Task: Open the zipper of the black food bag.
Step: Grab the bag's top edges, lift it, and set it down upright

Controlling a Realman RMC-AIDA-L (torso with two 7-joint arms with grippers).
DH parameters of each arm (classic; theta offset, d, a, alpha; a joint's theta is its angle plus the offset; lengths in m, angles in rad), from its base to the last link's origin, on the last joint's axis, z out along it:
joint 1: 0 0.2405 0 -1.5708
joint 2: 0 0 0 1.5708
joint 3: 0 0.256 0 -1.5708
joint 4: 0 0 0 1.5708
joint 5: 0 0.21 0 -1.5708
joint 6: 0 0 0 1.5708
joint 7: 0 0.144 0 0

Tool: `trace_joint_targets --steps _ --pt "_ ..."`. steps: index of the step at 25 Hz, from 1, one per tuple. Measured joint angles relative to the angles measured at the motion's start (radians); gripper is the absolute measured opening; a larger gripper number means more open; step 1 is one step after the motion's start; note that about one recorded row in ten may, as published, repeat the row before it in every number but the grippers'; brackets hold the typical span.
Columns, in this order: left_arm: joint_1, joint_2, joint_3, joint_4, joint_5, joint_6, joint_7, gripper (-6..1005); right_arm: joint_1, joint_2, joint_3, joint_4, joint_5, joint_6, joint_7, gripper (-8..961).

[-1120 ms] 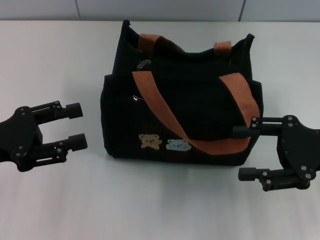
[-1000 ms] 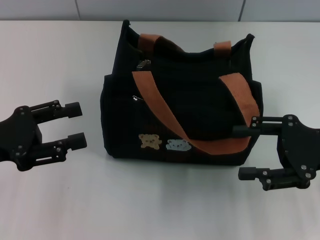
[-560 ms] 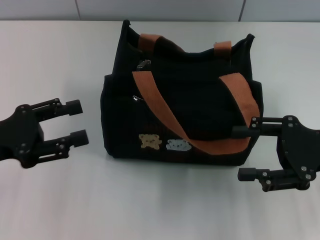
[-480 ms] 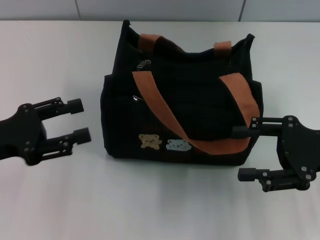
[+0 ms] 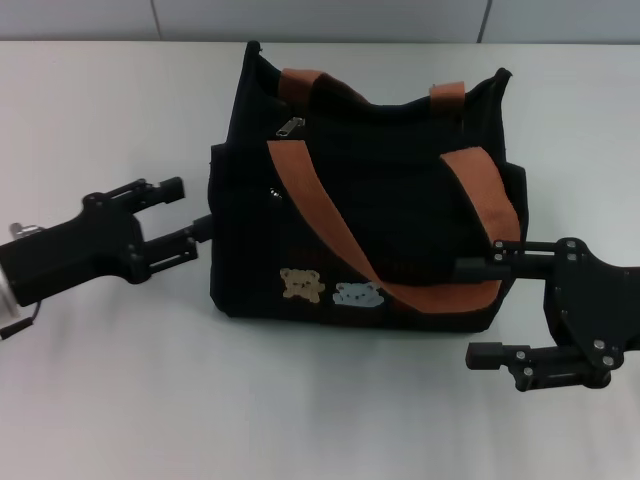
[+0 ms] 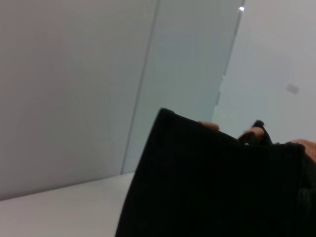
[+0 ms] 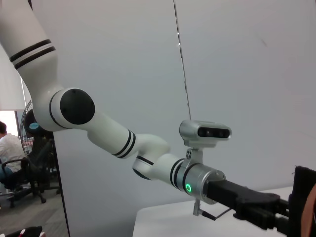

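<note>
The black food bag (image 5: 380,200) stands upright mid-table, with rust-brown straps (image 5: 310,205), a tan bear patch (image 5: 300,284) and a pale blue patch (image 5: 358,294) on its front. The zipper's silver pull tab (image 5: 290,126) sits at the left end of the bag's top. My left gripper (image 5: 188,208) is open, level with the bag's left side, its lower fingertip almost at the fabric. My right gripper (image 5: 472,312) is open by the bag's lower right corner. In the left wrist view the bag's side (image 6: 212,187) fills the near field.
A tiny silver pull (image 5: 272,195) marks a short pocket zipper on the bag's front left. The white table (image 5: 300,400) stretches around the bag. In the right wrist view the left arm (image 7: 148,153) reaches across, and the bag's edge (image 7: 303,197) shows.
My left gripper has moved right and down, from well clear of the bag to right beside its left side. My right gripper has shifted a little left and down.
</note>
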Motion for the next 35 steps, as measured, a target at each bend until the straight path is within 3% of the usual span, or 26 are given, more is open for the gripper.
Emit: trace_joint_targets --steps 3,8,12,20,22,25,28,31,35 --pt "-0.009 -0.004 0.032 -0.002 0.005 -0.002 0.017 742 -0.001 0.000 0.001 0.001 0.001 0.001 0.000 733" --pt "-0.020 -0.012 0.055 -0.006 0.004 -0.020 0.041 560 -0.003 0.000 0.002 0.004 0.000 0.007 0.001 733" --pt "-0.026 -0.012 0.055 -0.013 0.004 -0.020 0.044 473 -0.003 0.000 0.002 0.004 0.001 0.009 0.001 733" --pt "-0.017 0.039 0.054 -0.014 0.027 0.171 0.016 284 0.000 0.000 0.012 -0.001 0.003 0.010 0.003 733" --pt "-0.016 0.034 0.055 -0.014 0.029 0.166 0.013 210 0.002 0.000 0.014 -0.001 0.003 0.010 0.003 733" --pt "-0.022 0.001 0.057 -0.011 0.038 0.084 0.007 99 0.010 0.001 0.014 -0.001 0.003 0.011 0.003 733" --pt "-0.026 -0.008 0.057 -0.012 0.039 0.025 0.009 159 0.012 0.001 0.014 -0.002 0.003 0.011 0.003 733" --pt "-0.024 -0.007 0.057 -0.015 0.039 -0.009 0.006 388 0.008 0.001 0.021 0.001 0.004 0.011 0.003 733" --pt "-0.008 0.004 0.052 -0.003 0.038 0.034 0.007 498 0.003 0.002 0.028 0.002 0.004 0.011 0.003 733"
